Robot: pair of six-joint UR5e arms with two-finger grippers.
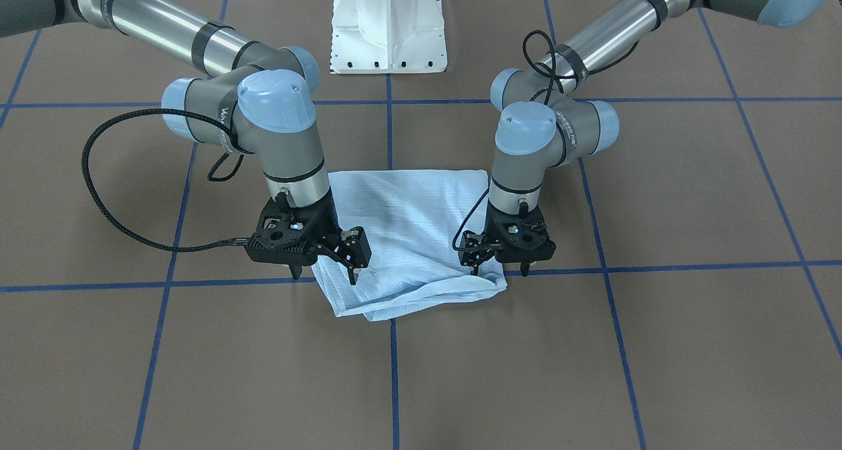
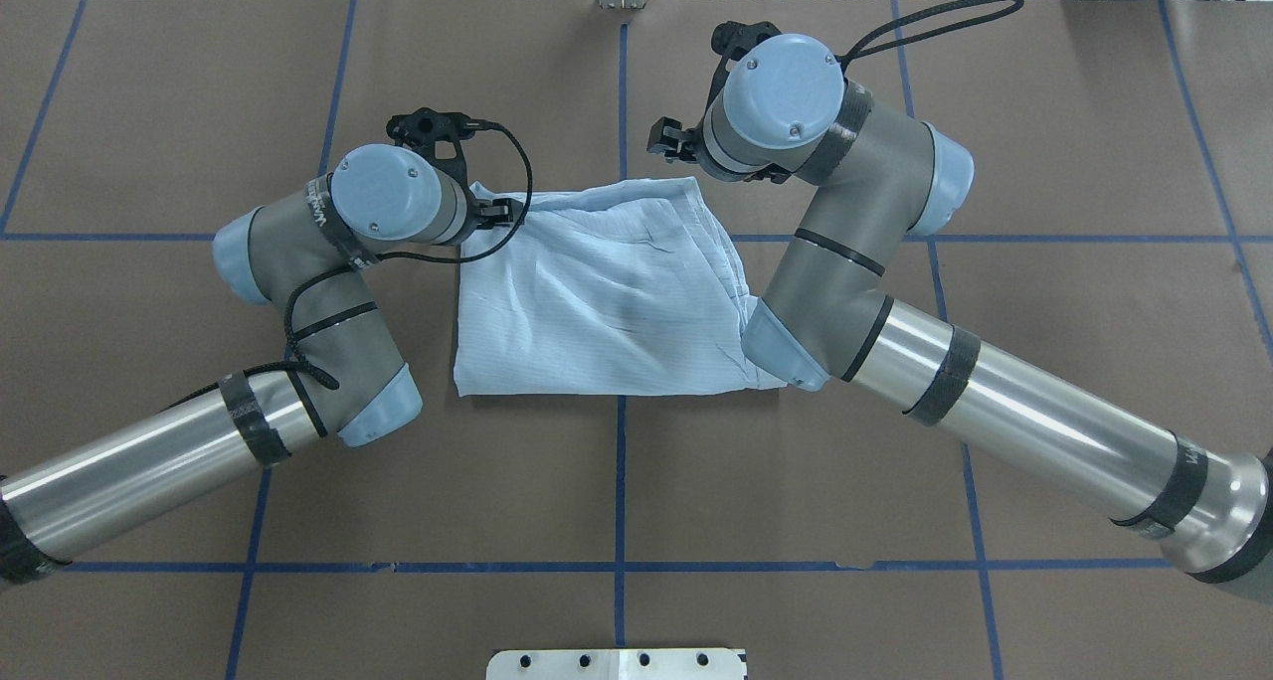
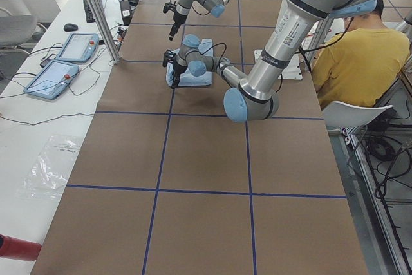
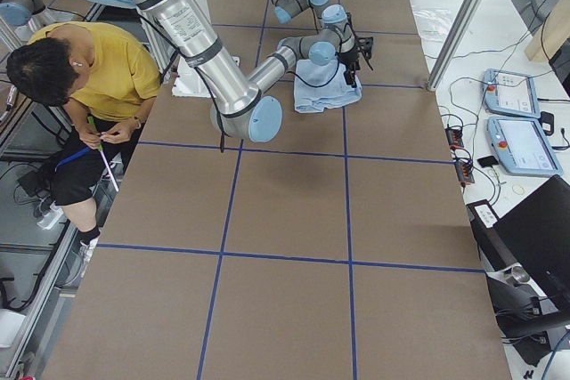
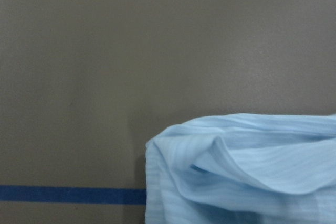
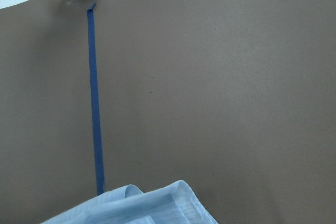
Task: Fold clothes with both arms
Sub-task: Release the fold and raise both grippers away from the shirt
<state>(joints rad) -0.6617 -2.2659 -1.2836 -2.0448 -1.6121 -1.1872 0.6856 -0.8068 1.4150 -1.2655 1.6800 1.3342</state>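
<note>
The clothes are one pale blue striped shirt (image 1: pixel 408 239), folded into a rough rectangle at the table's middle (image 2: pixel 597 302). My left gripper (image 1: pixel 500 271) stands open and low over the shirt's far corner. One of its fingers touches the fabric and the other is over bare table. My right gripper (image 1: pixel 323 277) is open at the other far corner, and in the exterior left view it hangs clearly above the table (image 3: pixel 172 27). Neither gripper holds anything. Each wrist view shows only a rumpled corner of the shirt (image 5: pixel 247 171) (image 6: pixel 142 208), with no fingers in sight.
Brown table cover (image 1: pixel 691 193) is crossed by blue tape lines. The white pedestal base (image 1: pixel 388 35) stands behind the shirt. A person in a yellow top (image 4: pixel 107 68) sits beside the table. Teach pendants (image 4: pixel 517 122) and cables lie on the far side bench.
</note>
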